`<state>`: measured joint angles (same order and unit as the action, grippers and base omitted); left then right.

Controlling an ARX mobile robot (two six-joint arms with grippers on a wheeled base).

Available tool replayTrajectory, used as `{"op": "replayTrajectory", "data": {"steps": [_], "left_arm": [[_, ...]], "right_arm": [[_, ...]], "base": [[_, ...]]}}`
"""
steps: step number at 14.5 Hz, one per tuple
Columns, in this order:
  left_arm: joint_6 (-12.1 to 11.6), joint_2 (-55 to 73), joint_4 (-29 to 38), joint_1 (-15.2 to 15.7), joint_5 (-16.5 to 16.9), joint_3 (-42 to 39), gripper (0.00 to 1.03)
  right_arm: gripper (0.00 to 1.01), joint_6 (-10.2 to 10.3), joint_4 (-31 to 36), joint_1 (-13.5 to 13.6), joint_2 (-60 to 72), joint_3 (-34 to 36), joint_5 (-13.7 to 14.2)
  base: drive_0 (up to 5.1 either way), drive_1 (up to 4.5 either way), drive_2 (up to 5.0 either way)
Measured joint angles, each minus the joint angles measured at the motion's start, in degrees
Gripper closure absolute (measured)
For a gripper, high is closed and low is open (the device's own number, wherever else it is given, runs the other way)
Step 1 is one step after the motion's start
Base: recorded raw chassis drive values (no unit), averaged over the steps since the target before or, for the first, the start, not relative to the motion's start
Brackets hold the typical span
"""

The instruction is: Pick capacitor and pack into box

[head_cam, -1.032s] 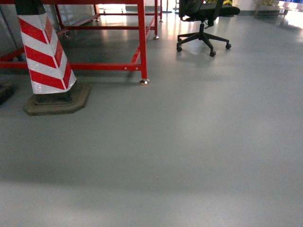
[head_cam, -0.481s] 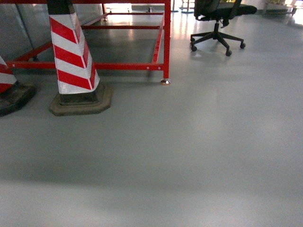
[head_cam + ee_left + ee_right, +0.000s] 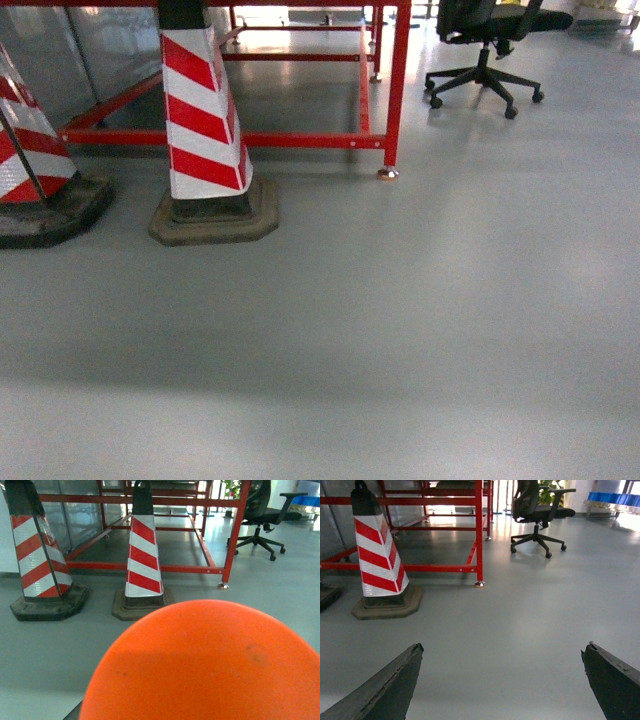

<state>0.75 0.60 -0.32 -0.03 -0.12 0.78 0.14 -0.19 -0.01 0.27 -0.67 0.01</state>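
A large smooth orange rounded body (image 3: 205, 665), which I take for the capacitor, fills the lower half of the left wrist view, hanging above the floor right at my left gripper's jaws. It hides the fingers except a dark sliver (image 3: 74, 714) at the lower left. My right gripper (image 3: 502, 647) is open, its two dark fingers (image 3: 385, 685) spread wide over bare grey floor with nothing between them. The box is out of view. Neither gripper shows in the head view.
Two red-and-white striped cones on dark bases stand ahead left, one (image 3: 205, 130) near the middle and one (image 3: 25, 170) at the left edge. Behind them is a red steel frame (image 3: 390, 90). A black office chair (image 3: 485, 50) is far right. Blue bins (image 3: 615, 499) are in the distance.
In the head view the whole scene has slid to the right: the cone, red frame and chair shifted right, and a second cone has come in at the left edge.
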Motion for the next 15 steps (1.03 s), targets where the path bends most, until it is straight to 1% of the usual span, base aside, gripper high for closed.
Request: {"op": "replayTrajectory", "data": {"steps": [13, 15], "left_arm": [[0.0, 0.0, -0.1, 0.0, 0.1, 0.0, 0.6], [0.0, 0.0, 0.0, 0.0, -0.1, 0.0, 0.6]], "right_arm": [[0.03, 0.0, -0.3, 0.0, 0.0, 0.0, 0.0], [0.03, 0.0, -0.2, 0.0, 0.0, 0.0, -0.1]], "base": [[-5.0, 2.47, 2.5], [-1.4, 0.68, 0.7]]}}
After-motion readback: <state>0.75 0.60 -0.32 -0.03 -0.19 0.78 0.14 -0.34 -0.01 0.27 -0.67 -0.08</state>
